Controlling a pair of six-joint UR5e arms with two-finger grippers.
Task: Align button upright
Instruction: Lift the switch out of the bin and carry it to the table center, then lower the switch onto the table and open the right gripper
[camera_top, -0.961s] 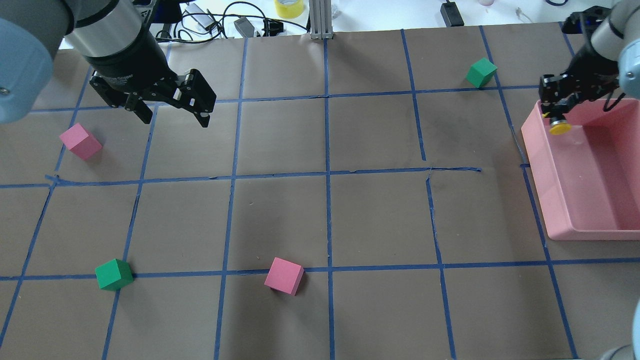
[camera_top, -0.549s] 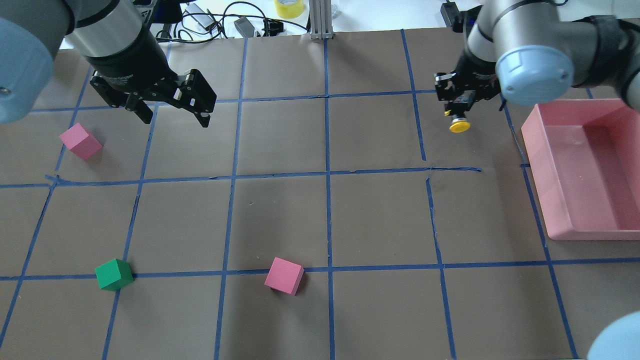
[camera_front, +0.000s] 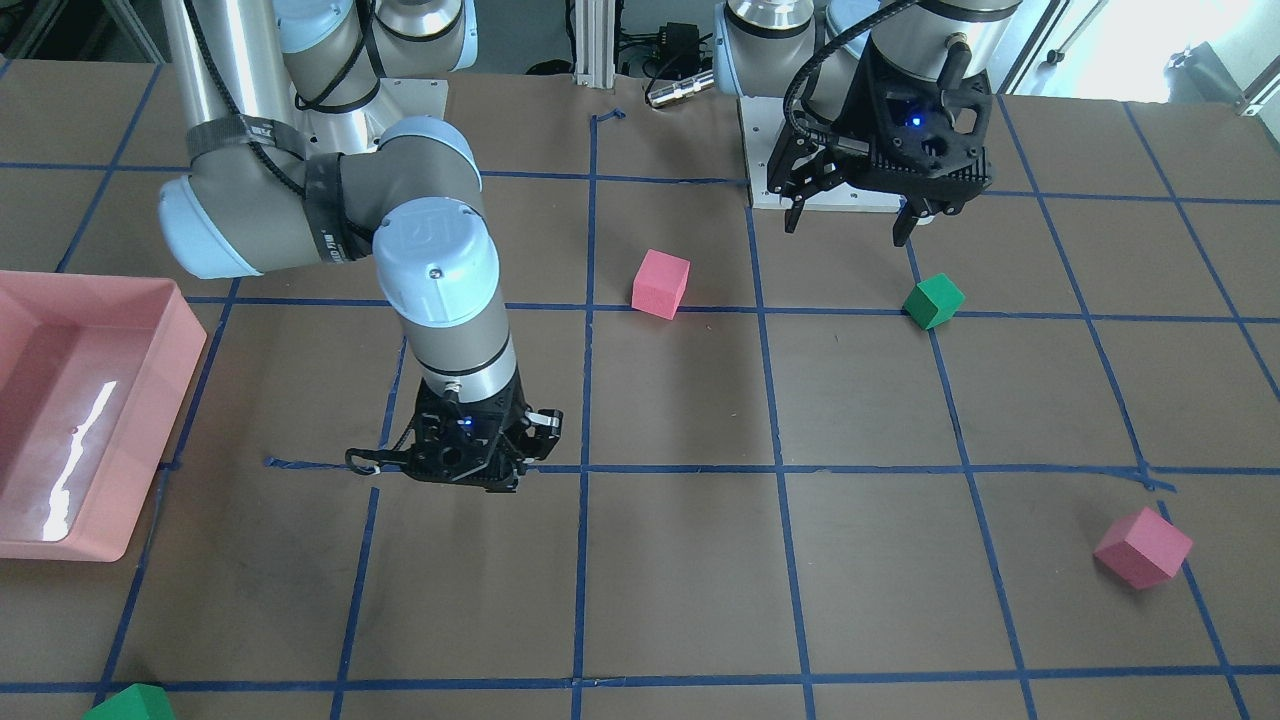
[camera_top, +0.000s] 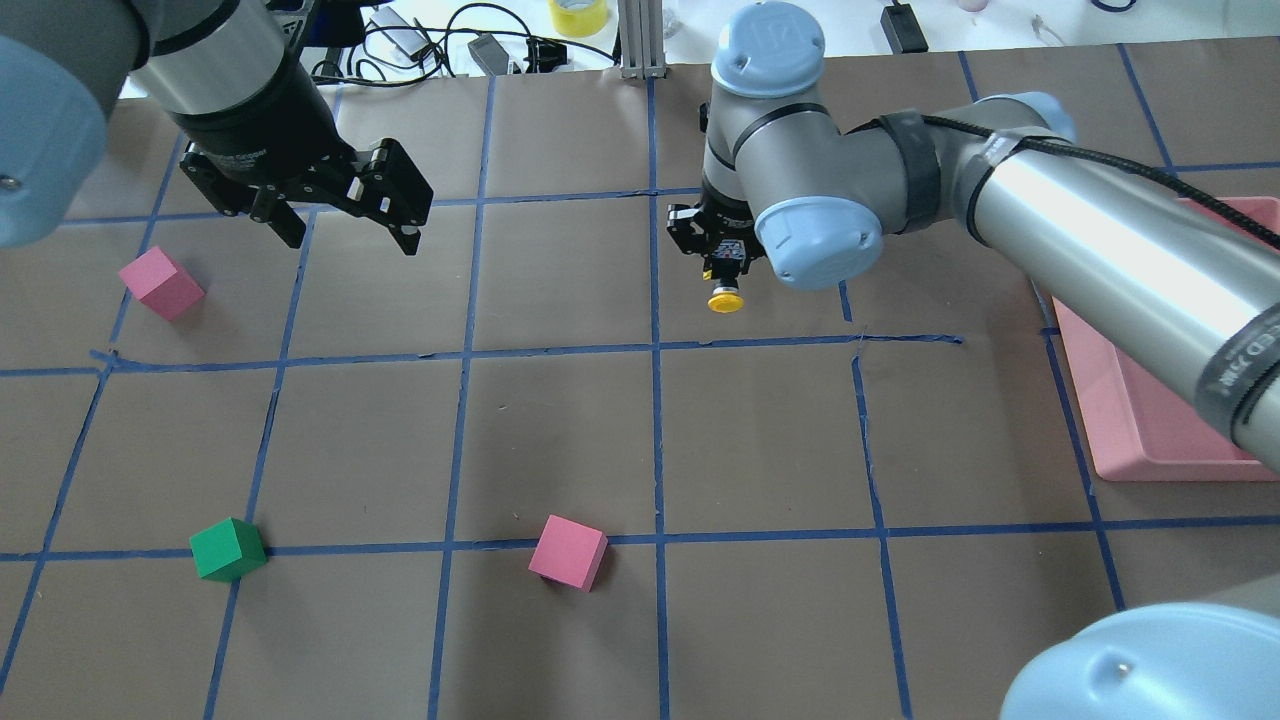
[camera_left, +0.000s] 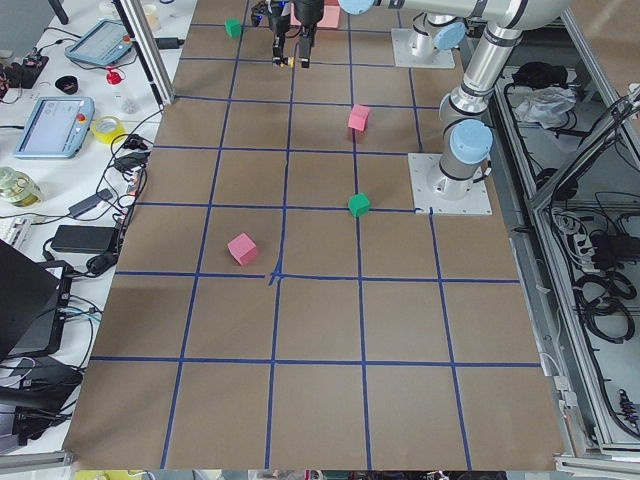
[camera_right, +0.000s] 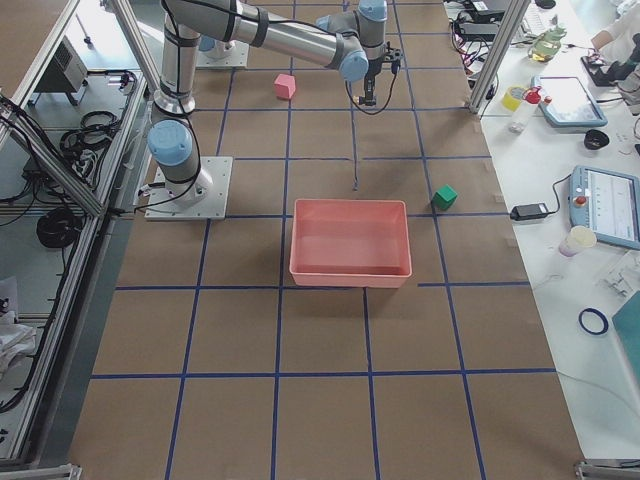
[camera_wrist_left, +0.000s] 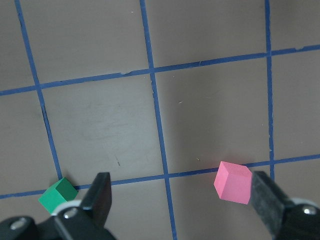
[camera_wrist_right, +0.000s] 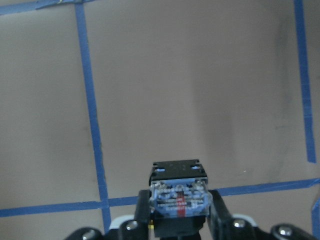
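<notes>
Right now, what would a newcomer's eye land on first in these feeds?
The right gripper hangs over the middle of the table, shut on the button, whose yellow cap points down. Next comes the big pink tray at the table's right end. The left gripper hovers open on the left side, holding nothing.

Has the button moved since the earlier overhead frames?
Yes: the button, held by the right gripper, travelled left from the pink tray to the central tape line.

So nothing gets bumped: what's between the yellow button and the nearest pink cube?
Overhead view: just bare brown paper and blue tape lines between the button and pink cube.
</notes>
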